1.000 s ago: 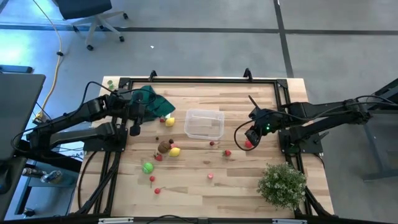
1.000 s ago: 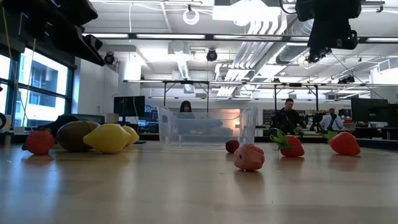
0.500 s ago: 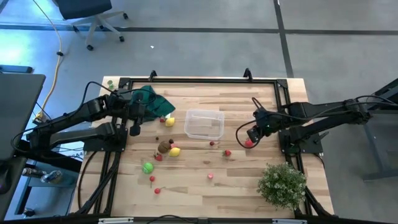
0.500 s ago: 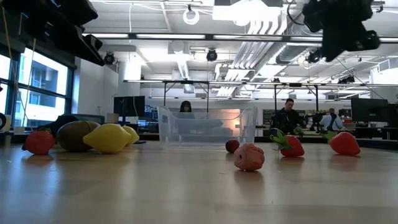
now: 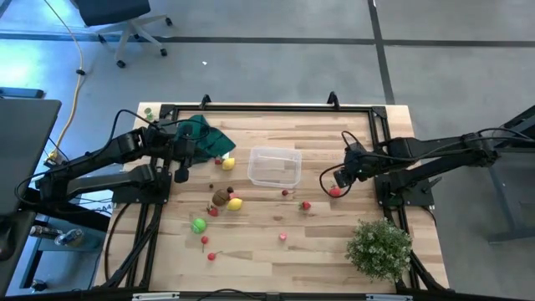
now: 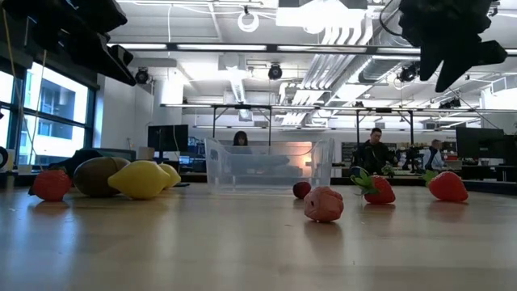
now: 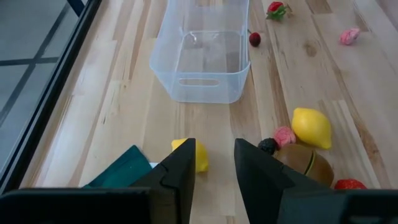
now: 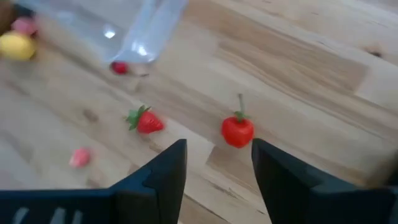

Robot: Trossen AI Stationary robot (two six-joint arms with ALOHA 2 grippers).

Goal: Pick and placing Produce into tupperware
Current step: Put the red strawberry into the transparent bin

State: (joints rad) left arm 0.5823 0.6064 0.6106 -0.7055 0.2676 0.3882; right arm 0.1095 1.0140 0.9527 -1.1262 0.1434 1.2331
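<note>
The clear tupperware tub stands mid-table and holds nothing that I can see. Produce lies scattered on the wood: a yellow piece, a lemon, a brown kiwi, a green piece, a strawberry, a cherry and a red tomato. My right gripper hangs open above the table, right of the tub, just over the tomato. My left gripper waits open at the left, by the dark green cloth, with the yellow piece ahead of its fingers.
A bushy pale-green plant stands at the near right corner. Small red and pink pieces dot the near half of the table. A black frame rail runs along the far edge. People sit at desks beyond the table.
My right gripper has drawn back a little toward the table's right and far side and has tipped, staying high above the wood. The tomato has stayed where it was. The left arm has kept still.
</note>
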